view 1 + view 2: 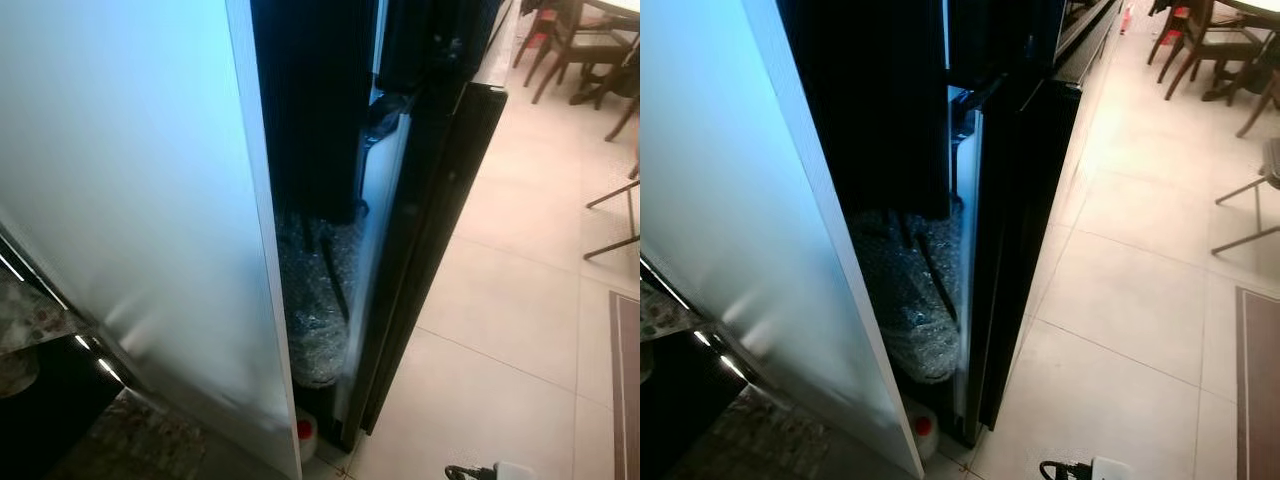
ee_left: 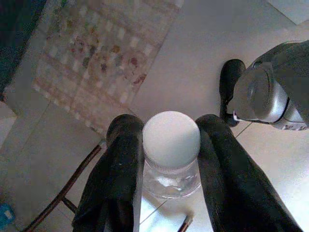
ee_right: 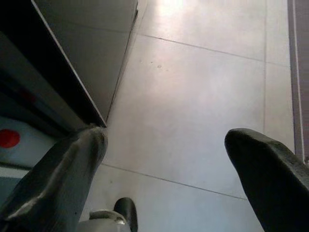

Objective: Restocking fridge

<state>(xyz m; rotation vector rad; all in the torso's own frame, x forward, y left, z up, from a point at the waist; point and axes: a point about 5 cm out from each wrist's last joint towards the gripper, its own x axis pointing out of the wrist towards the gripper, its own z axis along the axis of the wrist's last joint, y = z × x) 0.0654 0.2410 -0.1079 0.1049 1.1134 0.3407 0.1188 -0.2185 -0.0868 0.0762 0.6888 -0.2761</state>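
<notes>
In the left wrist view my left gripper (image 2: 169,126) is shut on a clear plastic bottle (image 2: 172,180) with a white cap (image 2: 171,140), one black finger on each side of its neck, above the tiled floor. My right gripper (image 3: 166,140) stands open over bare floor tiles, with nothing between its fingers, close to the fridge's base. In the eye views the fridge (image 1: 130,200) shows a tall white panel on the left and a glossy black door (image 1: 440,220) ajar on the right. The dark gap between them holds a bubble-wrapped bundle (image 1: 315,320).
A small white container with a red cap (image 1: 305,432) sits on the floor at the fridge's foot. A patterned rug (image 1: 140,440) lies at lower left. Wooden chairs and a table (image 1: 585,50) stand at the far right. Open tiled floor (image 1: 500,330) stretches to the right.
</notes>
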